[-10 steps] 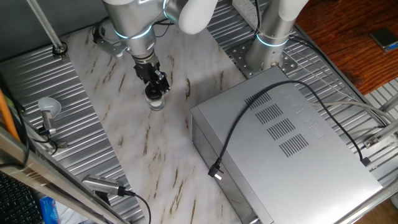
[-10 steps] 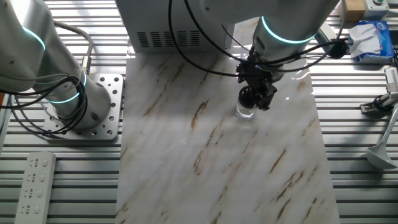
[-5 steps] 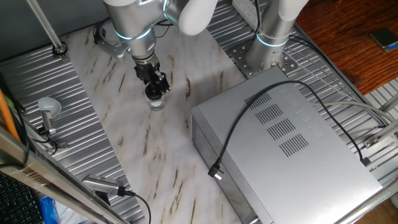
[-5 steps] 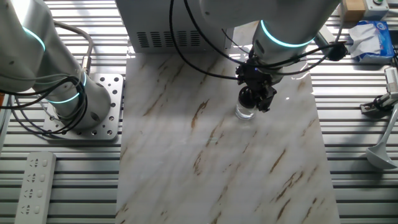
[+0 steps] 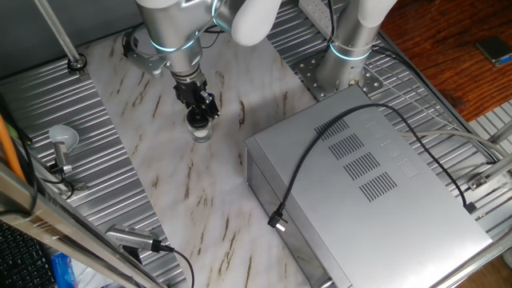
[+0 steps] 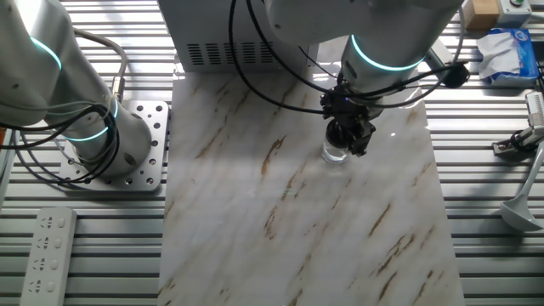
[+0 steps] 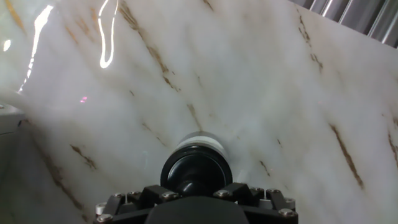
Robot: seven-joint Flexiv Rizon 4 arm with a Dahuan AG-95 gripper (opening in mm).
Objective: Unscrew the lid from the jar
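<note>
Gripping the dark lid [image 7: 196, 171] of the clear jar [image 6: 334, 154], pincer [image 5: 198, 112] clamped, no legible writing

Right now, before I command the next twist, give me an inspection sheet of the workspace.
Surface: marble-patterned board, laid on a ribbed metal table.
Job's things: lid on the jar, which stands upright on the board.
Clutter: large grey metal box beside the jar; grey ladle; power strip; blue-white packet.
Grippers: gripper directly over the lid, fingers down around it; contact not clearly visible.
Cables: black cable draped over the box, plug end loose; black cables looping off the arm.
Surroundings: second arm base bolted on a plate.
</note>
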